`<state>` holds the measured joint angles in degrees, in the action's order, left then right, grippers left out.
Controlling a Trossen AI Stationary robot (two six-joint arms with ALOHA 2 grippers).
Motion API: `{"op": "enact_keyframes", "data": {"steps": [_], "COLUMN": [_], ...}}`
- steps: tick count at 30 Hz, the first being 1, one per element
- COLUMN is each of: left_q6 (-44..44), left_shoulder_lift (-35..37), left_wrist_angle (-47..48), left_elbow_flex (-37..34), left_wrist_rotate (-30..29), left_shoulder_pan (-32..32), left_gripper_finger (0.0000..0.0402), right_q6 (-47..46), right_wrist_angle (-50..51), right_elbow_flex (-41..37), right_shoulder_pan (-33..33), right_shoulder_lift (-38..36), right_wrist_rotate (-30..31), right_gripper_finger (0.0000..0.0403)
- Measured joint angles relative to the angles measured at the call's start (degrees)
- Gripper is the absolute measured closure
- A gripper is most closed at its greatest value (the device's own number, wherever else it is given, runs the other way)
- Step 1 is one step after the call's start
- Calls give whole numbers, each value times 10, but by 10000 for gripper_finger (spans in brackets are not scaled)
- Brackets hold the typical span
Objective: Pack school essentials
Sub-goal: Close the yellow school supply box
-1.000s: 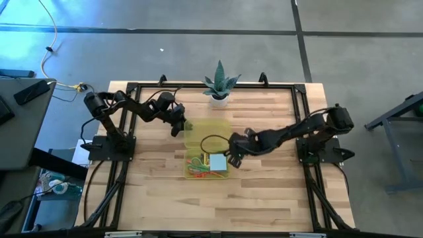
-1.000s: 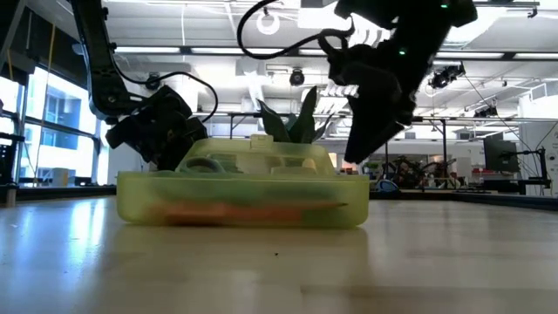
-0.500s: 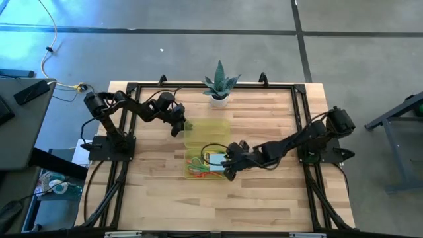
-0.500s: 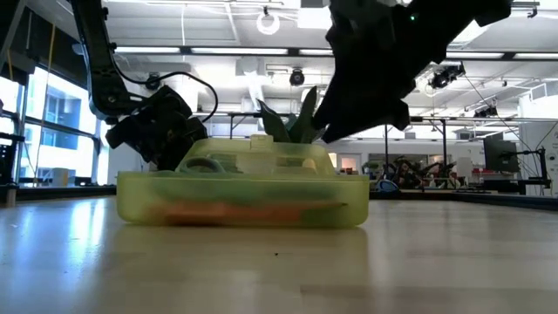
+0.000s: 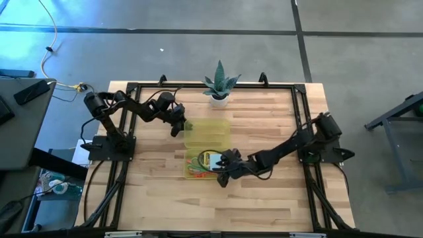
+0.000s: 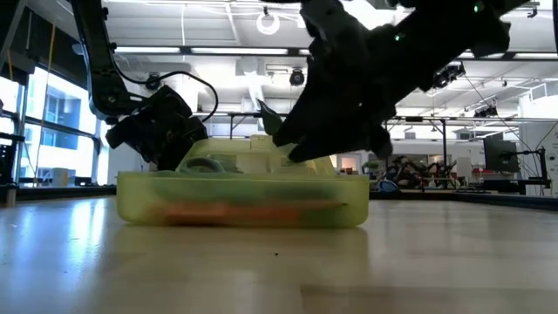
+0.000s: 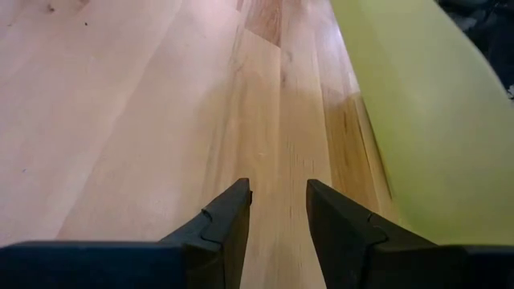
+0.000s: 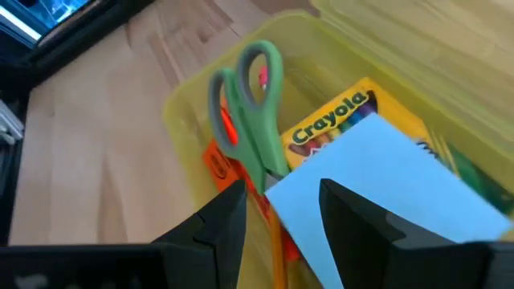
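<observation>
Down at the near edge of the yellow-green case (image 5: 207,149), the right claw (image 5: 223,177) hangs low over the tray's front corner, its fingers (image 8: 227,221) apart with nothing between them. Through its wrist camera the packed tray shows plainly: the green-handled scissors (image 8: 249,112) lie along one side wall, an orange pen (image 8: 225,167) runs beneath their blades, a yellow Crayola box (image 8: 337,116) lies beside them, and the light-blue notepad (image 8: 377,185) rests tilted on top of the crayon box, covering most of it. From table height the tray's wall (image 6: 242,201) lets an orange streak and some green show through, probably the pens, though the plastic blurs them.

Farther back, the case's lid (image 7: 418,112) stands open, tilted up off the table (image 5: 264,119), hinged to the tray. The left claw (image 5: 177,127) sits just beside the lid's left edge, close above the wood, its fingers (image 7: 229,221) a little apart and empty. Beyond everything, at the table's far edge, stands a spiky green plant (image 5: 219,84) in a white pot, well apart from both arms.
</observation>
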<state>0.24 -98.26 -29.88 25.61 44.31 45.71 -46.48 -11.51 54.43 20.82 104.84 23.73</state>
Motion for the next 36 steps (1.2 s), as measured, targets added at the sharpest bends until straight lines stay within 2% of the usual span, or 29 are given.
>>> {"op": "enact_keyframes", "data": {"steps": [14,20,26,29,33,36], "left_q6": [13,15,15,15,15,15], "left_shoulder_lift": [0,0,0,0,0,0], "left_wrist_angle": [-1,-1,0,0,0,-4], "left_elbow_flex": [0,0,0,0,0,0], "left_wrist_rotate": [-2,-2,-2,-2,-2,-2], "left_shoulder_pan": [0,0,0,0,0,0], "left_gripper_finger": [287,287,287,287,287,287], "right_q6": [1,22,54,41,-7,-39], "right_wrist_angle": [-169,-169,-148,-145,-160,-154], "right_elbow_flex": [1,2,6,7,7,7], "right_shoulder_pan": [-2,2,5,14,37,63], "right_shoulder_lift": [103,97,62,52,53,56], "right_wrist_rotate": [3,29,30,5,-57,-44], "right_gripper_finger": [253,253,253,253,253,253]}}
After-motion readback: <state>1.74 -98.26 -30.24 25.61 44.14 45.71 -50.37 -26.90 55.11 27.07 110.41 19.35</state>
